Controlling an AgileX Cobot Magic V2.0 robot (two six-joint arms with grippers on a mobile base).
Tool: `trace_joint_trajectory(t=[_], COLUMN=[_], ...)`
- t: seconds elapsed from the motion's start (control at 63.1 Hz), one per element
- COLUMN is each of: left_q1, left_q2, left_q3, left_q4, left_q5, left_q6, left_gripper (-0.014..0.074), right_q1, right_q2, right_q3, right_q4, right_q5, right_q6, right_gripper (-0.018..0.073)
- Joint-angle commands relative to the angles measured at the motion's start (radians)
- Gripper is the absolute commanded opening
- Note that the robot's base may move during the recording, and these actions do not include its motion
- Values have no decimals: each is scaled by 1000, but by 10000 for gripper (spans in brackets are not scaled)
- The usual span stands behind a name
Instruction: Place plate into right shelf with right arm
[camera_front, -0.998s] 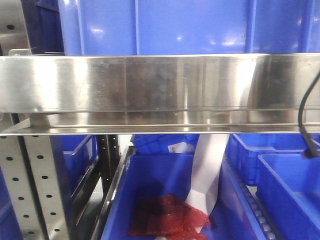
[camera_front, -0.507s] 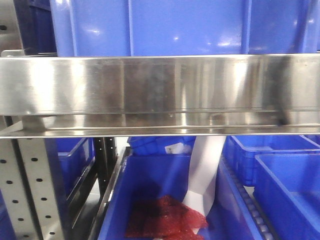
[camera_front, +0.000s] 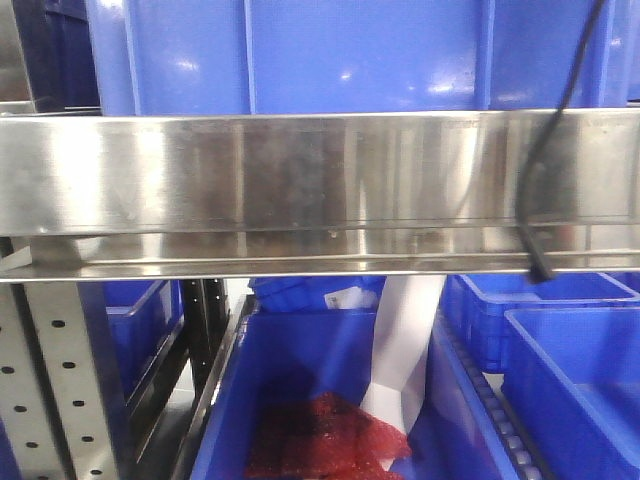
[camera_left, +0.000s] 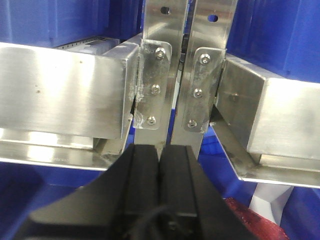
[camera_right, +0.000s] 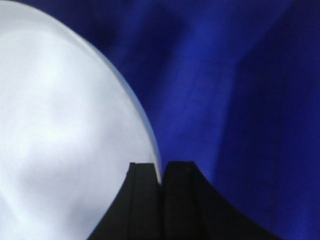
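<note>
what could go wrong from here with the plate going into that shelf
1. The right gripper pinches the plate only at its rim, so the glossy plate may slip or swing.
2. A black cable hangs across the right shelf's steel rail; it might snag on the rail's edge.
3. The right wrist view shows only blue bin wall close behind the plate, so the plate's far edge may knock it unseen.
</note>
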Motion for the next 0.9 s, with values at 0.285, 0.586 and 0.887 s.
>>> trace_joint_trajectory(t=[0.285,0.586,0.887], left_q1=[-2,-2,-2], left_q2=[-10,-10,-10], left_q3=[10,10,10], left_q4=[-8,-8,-8], left_q5=[-90,-90,-90], left_q6=[-7,-7,-7], left_gripper=[-128,-128,-128], right_q1=[-5,-38,-147], right_q2=[-56,-111,-265], right_q3=[-39,-39,48], right_q4=[-23,-35,-47], right_q5=[-81,-39,-9], right_q6=[-4,-4,-4], right_gripper=[571,81,53])
